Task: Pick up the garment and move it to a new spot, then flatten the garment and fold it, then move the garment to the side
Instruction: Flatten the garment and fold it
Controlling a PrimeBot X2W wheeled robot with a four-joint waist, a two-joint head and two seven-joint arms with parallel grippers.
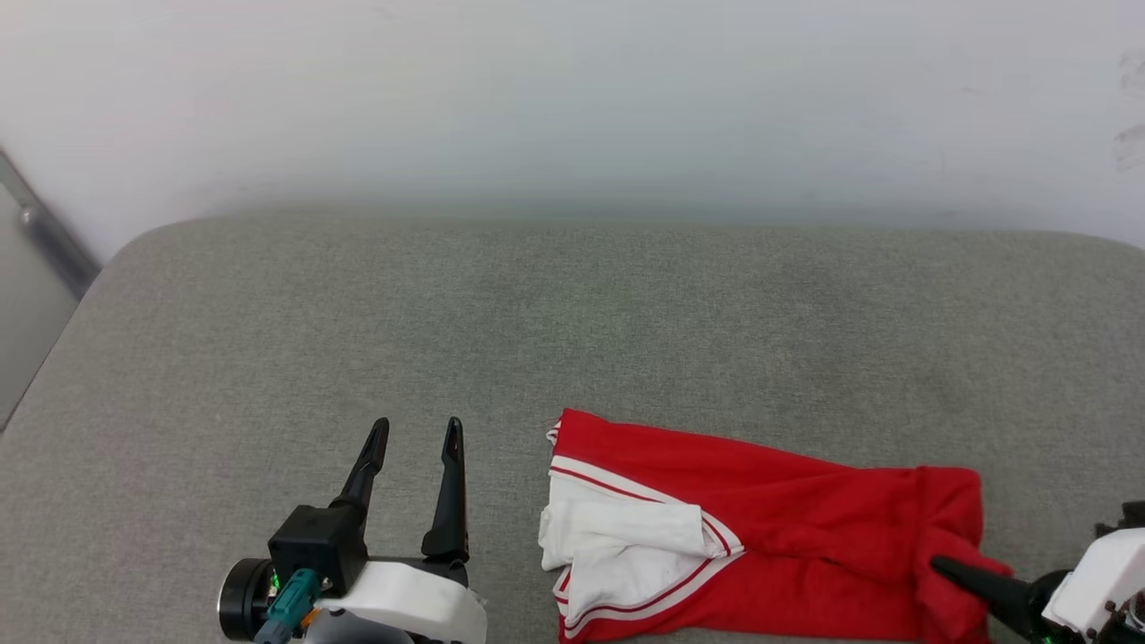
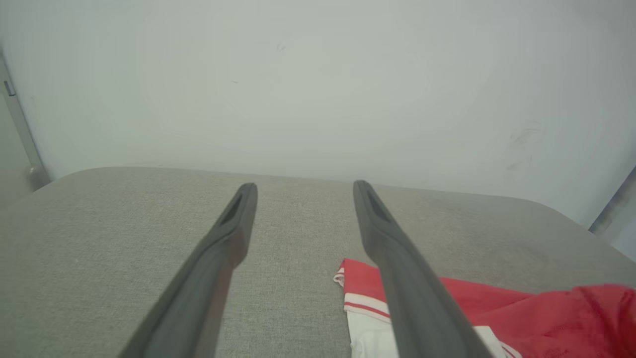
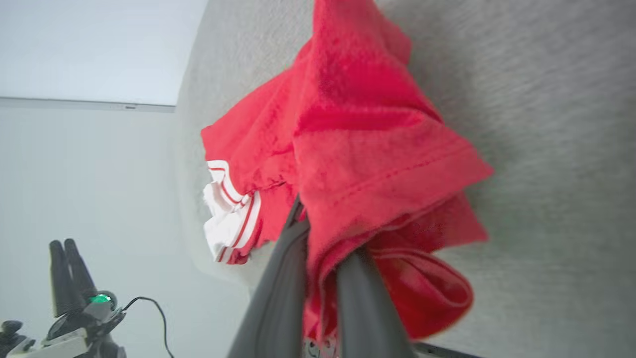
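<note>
The garment [image 1: 769, 528], a red shirt with white red-striped sleeves, lies folded into a long band on the grey cushion near its front edge, sleeves toward the left. My right gripper [image 1: 939, 566] comes in from the lower right and is shut on the garment's red right end. In the right wrist view the red hem [image 3: 377, 164] bunches over and between my two dark fingers [image 3: 278, 293]. My left gripper [image 1: 416, 438] is held open above the cushion just left of the garment, fingers apart with nothing between them [image 2: 303, 191]; the shirt's white-trimmed corner [image 2: 362, 298] lies beside its right finger.
The grey fabric cushion [image 1: 572, 313] spans the head view, with a pale wall [image 1: 572, 98] behind it. A metal rail [image 1: 49, 233] runs down at the far left. Open cushion stretches behind and left of the garment.
</note>
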